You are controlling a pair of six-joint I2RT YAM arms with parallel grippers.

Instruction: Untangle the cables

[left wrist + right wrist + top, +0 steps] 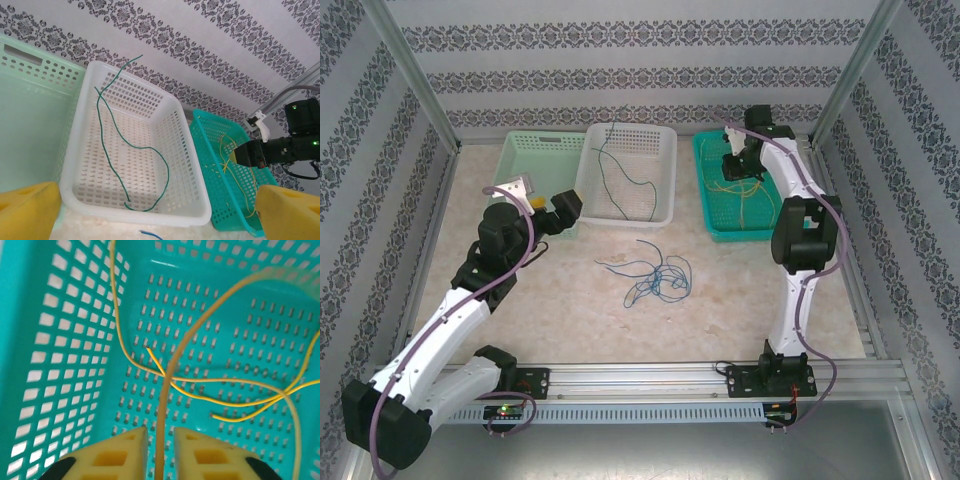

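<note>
A loose tangle of blue cables [655,275] lies on the table in front of the baskets; one blue end [150,234] shows in the left wrist view. A green cable [620,170] [117,145] lies in the white basket [625,221] [140,215]. Yellow cables [750,200] [225,385] lie in the teal basket [705,190] [50,340]. My right gripper [735,165] [160,432] hangs inside that basket, jaws slightly apart, with one yellow cable [167,390] running loose between the pads. My left gripper [555,205] [160,190] stands wide open and holds nothing, near the white basket's front left corner.
A pale green basket [535,160] [30,125] stands left of the white one. All three baskets line the back of the table, against the patterned wall. Metal frame posts rise at both back corners, and a rail runs along the near edge.
</note>
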